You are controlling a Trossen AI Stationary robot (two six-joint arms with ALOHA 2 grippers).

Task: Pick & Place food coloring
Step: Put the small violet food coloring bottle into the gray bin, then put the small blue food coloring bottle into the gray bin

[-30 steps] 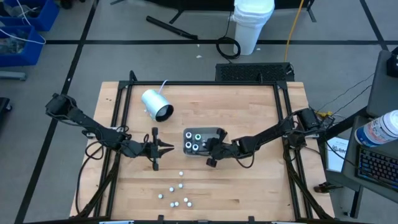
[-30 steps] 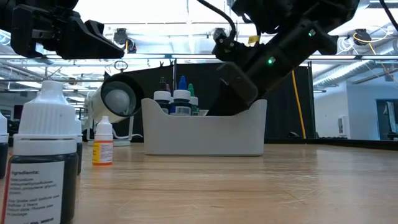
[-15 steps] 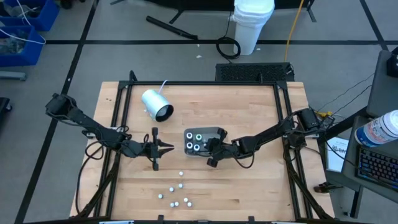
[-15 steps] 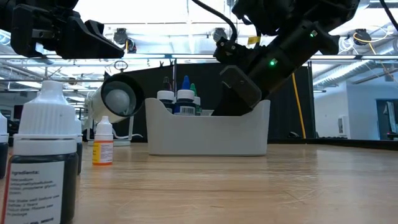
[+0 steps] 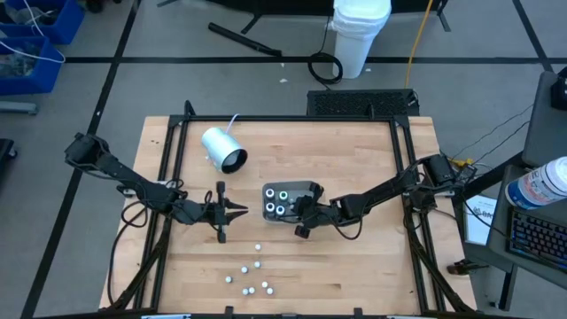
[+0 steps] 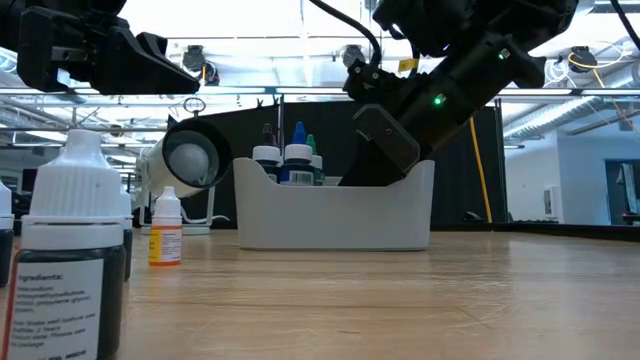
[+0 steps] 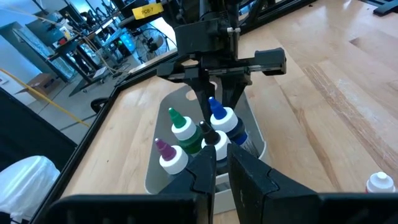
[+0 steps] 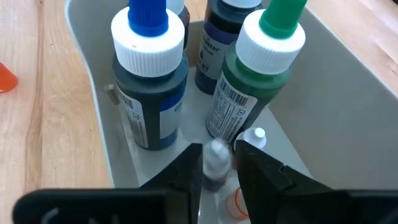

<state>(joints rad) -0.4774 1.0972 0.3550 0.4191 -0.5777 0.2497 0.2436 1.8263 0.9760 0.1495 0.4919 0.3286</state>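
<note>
The grey tray (image 5: pixel 306 188) stands mid-table with several food coloring bottles upright in its left part (image 5: pixel 277 202), among them a blue-topped one (image 8: pixel 149 74) and a green-topped one (image 8: pixel 261 68). My right gripper (image 8: pixel 216 155) reaches slanting down into the tray from the right. Its fingers are a little apart, with a tiny dark bottle with a pale cap (image 8: pixel 216 165) between them on the tray floor. I cannot tell whether they touch it. My left gripper (image 5: pixel 241 210) hovers slightly open just left of the tray, pointing at it. More bottles (image 5: pixel 252 276) stand loose near the front edge.
A white-and-grey cylinder with a cord (image 5: pixel 223 149) lies at the far left of the table. In the low view a large bottle (image 6: pixel 75 260) and a small orange-labelled bottle (image 6: pixel 165 235) stand close to the camera. Black frame rails (image 5: pixel 168 177) run along both sides of the table.
The tray, with its bottles and my right gripper inside it, has slid a little toward the table's right edge, then stayed still. My left gripper has not moved.
</note>
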